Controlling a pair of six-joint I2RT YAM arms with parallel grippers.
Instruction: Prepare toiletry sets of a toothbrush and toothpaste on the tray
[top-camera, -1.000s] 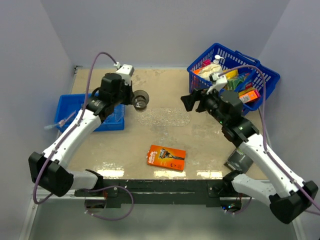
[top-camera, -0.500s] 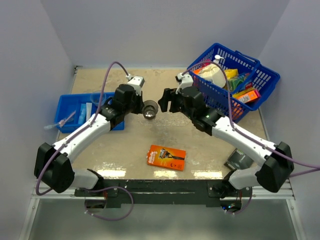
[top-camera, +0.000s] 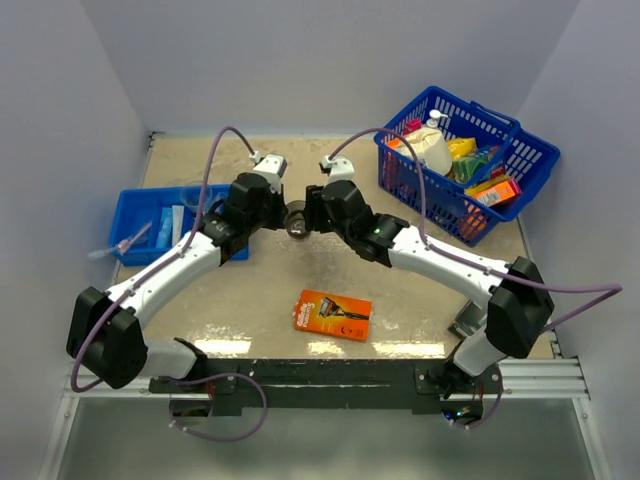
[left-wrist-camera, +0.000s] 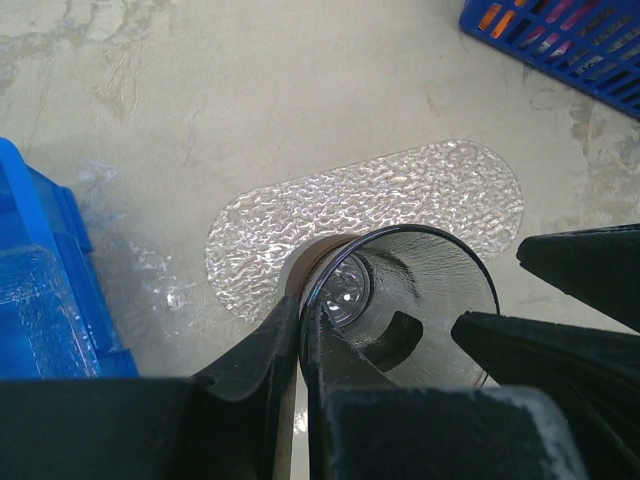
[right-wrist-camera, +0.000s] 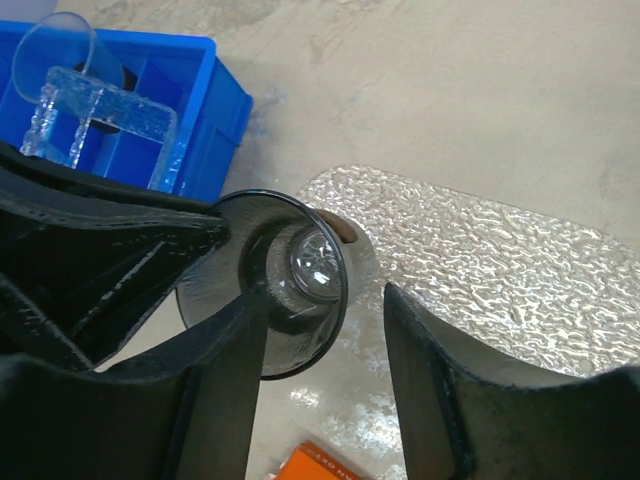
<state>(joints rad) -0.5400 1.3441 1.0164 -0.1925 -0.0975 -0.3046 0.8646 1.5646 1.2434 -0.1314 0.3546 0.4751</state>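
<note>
Fingers (left-wrist-camera: 255, 355) of our left gripper (left-wrist-camera: 303, 312) pinch the wall of the cup (left-wrist-camera: 425, 285) over the tray (left-wrist-camera: 440, 190); our right gripper (right-wrist-camera: 325, 310) straddles it, half open. No toothbrush or toothpaste there yet (nearly everything remains).

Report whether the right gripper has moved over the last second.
Yes: the right gripper swung left, away from the blue basket, reaching the cup.

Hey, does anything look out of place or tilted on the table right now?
The cup is tipped sideways, pinched by its wall in the left gripper over the tray. An orange razor pack lies loose on the table.
</note>
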